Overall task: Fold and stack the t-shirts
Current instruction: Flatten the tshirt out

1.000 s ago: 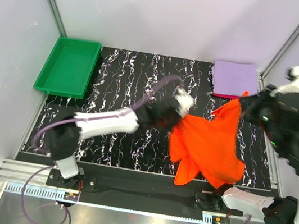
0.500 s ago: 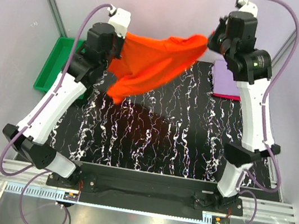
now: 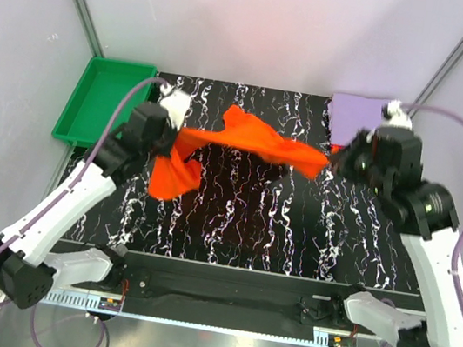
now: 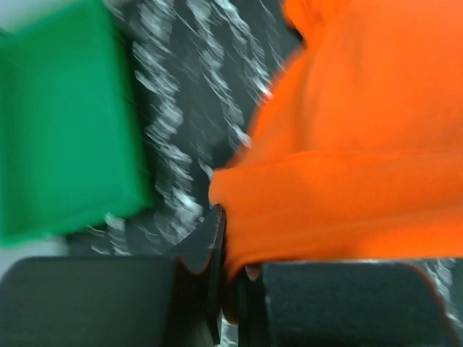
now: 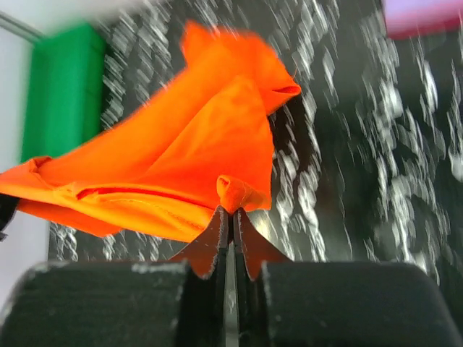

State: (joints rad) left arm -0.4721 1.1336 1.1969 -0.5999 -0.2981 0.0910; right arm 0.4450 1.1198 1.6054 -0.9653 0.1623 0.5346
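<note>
From above, the orange shirt [image 3: 254, 142] hangs stretched in the air between the two arms, to the right of the green tray [image 3: 87, 140] and above the black marbled table [image 3: 232, 226]. The left gripper [image 3: 171, 139], just right of the tray, pinches one end, and a loose fold droops below it. The right gripper [image 3: 336, 165], far across the table from the tray, pinches the other end. The purple shirt [image 3: 359, 119] lies folded at the far corner opposite the tray, just behind the right gripper.

On the left wrist view – blurred – the left gripper [image 4: 230, 242] has its jaws drawn close with an edge of the orange shirt [image 4: 347, 144] running down between them. The shirt fills the side away from the tray [image 4: 65, 144], with the table [image 4: 188, 108] showing between the two.

On the right wrist view, the right gripper [image 5: 231, 215] is nipped tight on a small nub of the orange shirt [image 5: 195, 152]. The cloth spreads away toward the tray [image 5: 61, 94] at the far left. A blurred corner of the purple shirt [image 5: 423, 14] shows at the top right, well apart from the tray, over the table [image 5: 362, 144].
</note>
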